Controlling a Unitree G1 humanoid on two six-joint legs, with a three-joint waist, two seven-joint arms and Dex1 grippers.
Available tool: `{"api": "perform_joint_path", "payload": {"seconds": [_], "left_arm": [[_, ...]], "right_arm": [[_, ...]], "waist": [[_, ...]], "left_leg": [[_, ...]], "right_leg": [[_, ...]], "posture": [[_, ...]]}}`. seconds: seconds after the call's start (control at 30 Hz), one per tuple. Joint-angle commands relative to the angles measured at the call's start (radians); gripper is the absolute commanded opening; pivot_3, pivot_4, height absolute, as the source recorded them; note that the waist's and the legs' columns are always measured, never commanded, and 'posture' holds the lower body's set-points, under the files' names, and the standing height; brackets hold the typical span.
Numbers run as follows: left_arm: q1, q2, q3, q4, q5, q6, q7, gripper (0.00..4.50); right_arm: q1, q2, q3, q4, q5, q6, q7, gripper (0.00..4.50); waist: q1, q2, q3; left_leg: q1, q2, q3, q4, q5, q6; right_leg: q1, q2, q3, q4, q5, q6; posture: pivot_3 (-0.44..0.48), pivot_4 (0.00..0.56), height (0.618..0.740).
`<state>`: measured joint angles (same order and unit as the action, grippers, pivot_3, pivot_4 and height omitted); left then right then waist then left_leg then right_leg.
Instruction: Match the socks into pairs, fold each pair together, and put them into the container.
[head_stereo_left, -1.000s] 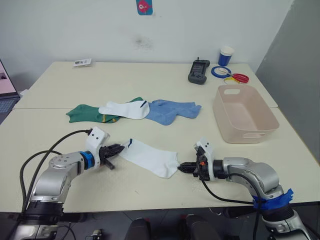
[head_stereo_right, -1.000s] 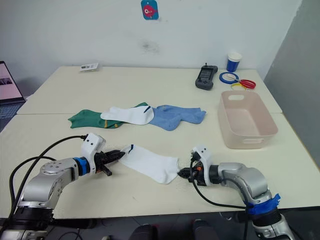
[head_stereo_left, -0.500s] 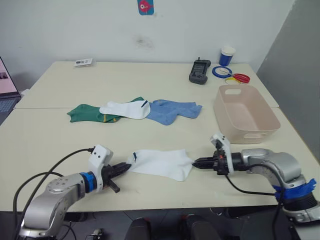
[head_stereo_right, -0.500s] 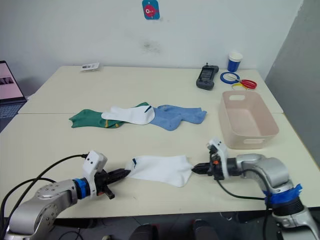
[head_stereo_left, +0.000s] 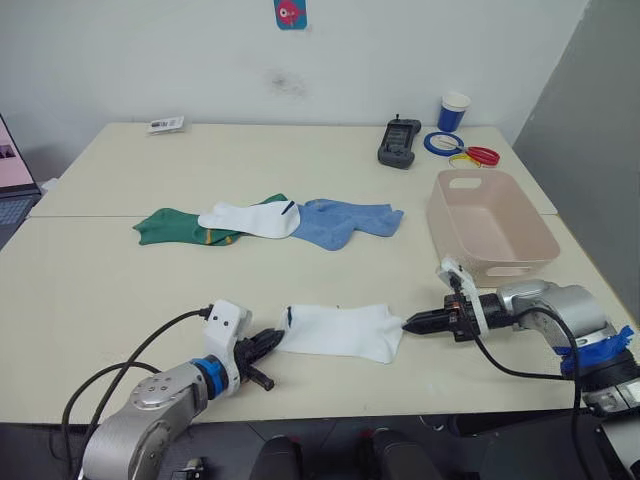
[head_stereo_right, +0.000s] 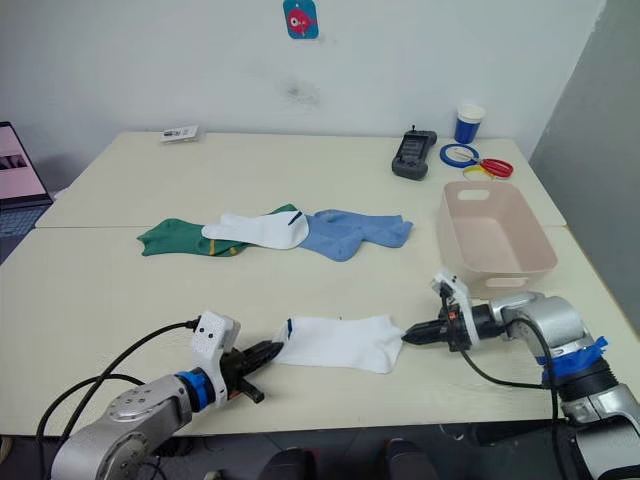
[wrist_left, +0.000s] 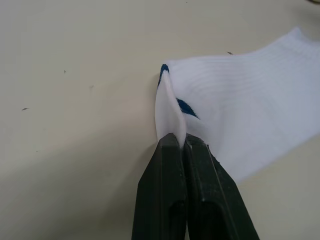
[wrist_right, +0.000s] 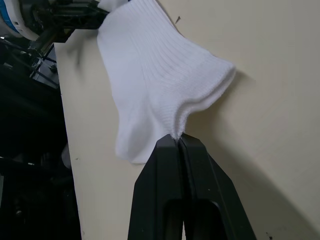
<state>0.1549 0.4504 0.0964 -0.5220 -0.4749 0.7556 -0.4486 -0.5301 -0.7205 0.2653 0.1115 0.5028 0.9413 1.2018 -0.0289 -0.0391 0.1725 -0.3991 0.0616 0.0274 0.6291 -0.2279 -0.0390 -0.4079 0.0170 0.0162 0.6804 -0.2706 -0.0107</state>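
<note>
A white sock (head_stereo_left: 340, 331) with a small dark mark is stretched flat near the table's front edge. My left gripper (head_stereo_left: 277, 343) is shut on its toe end (wrist_left: 172, 120), and my right gripper (head_stereo_left: 408, 323) is shut on its cuff end (wrist_right: 175, 131). Farther back lie a dark green sock (head_stereo_left: 170, 226), another white sock (head_stereo_left: 248, 217) overlapping it, and a light blue sock (head_stereo_left: 345, 222). The pale pink container (head_stereo_left: 489, 228) stands to the right, with nothing inside.
At the back right are a black handheld device (head_stereo_left: 398, 143), a blue-and-white cup (head_stereo_left: 452, 112), tape rings and red scissors (head_stereo_left: 462, 152). A small card (head_stereo_left: 165, 124) lies at the back left. A laptop edge (head_stereo_right: 18, 165) shows at the far left.
Both grippers have carried the white sock to the right and nearer the front edge, and it now lies straighter between them. The other socks have not moved.
</note>
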Motion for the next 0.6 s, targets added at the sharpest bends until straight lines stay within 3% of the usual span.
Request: {"api": "perform_joint_path", "payload": {"seconds": [0.03,0.43,0.53,0.6], "left_arm": [[0.001,-0.014,0.016,-0.024,0.019,-0.024,0.040,0.04],[0.023,-0.018,0.002,-0.023,0.037,-0.065,0.047,0.04],[0.032,-0.025,0.022,-0.025,0.000,-0.065,0.022,0.64],[0.041,-0.023,0.048,-0.024,-0.031,-0.058,0.005,1.23]], "right_arm": [[-0.031,-0.004,-0.007,0.025,-0.015,-0.030,0.031,0.00],[-0.079,0.021,0.012,0.127,-0.089,-0.089,0.059,0.00],[-0.069,0.019,0.002,0.109,-0.086,-0.107,0.073,0.00],[-0.063,0.009,-0.016,0.092,-0.072,-0.089,0.071,0.45]], "waist": [[0.000,0.000,0.000],[-0.001,0.000,0.000],[-0.001,0.000,0.000],[-0.001,0.000,0.000]], "left_leg": [[0.000,0.000,0.000,0.000,0.000,0.000],[0.000,0.000,0.000,0.000,0.000,0.000],[0.000,0.000,0.000,0.000,0.000,0.000],[0.000,0.000,0.000,0.000,0.000,0.000]], "right_leg": [[0.000,0.000,0.000,0.000,0.000,0.000],[0.000,0.000,0.000,0.000,0.000,0.000],[0.000,0.000,0.000,0.000,0.000,0.000],[0.000,0.000,0.000,0.000,0.000,0.000]], "posture": [[0.000,0.150,0.740],[0.000,0.150,0.740],[0.000,0.150,0.740],[0.000,0.150,0.740]]}}
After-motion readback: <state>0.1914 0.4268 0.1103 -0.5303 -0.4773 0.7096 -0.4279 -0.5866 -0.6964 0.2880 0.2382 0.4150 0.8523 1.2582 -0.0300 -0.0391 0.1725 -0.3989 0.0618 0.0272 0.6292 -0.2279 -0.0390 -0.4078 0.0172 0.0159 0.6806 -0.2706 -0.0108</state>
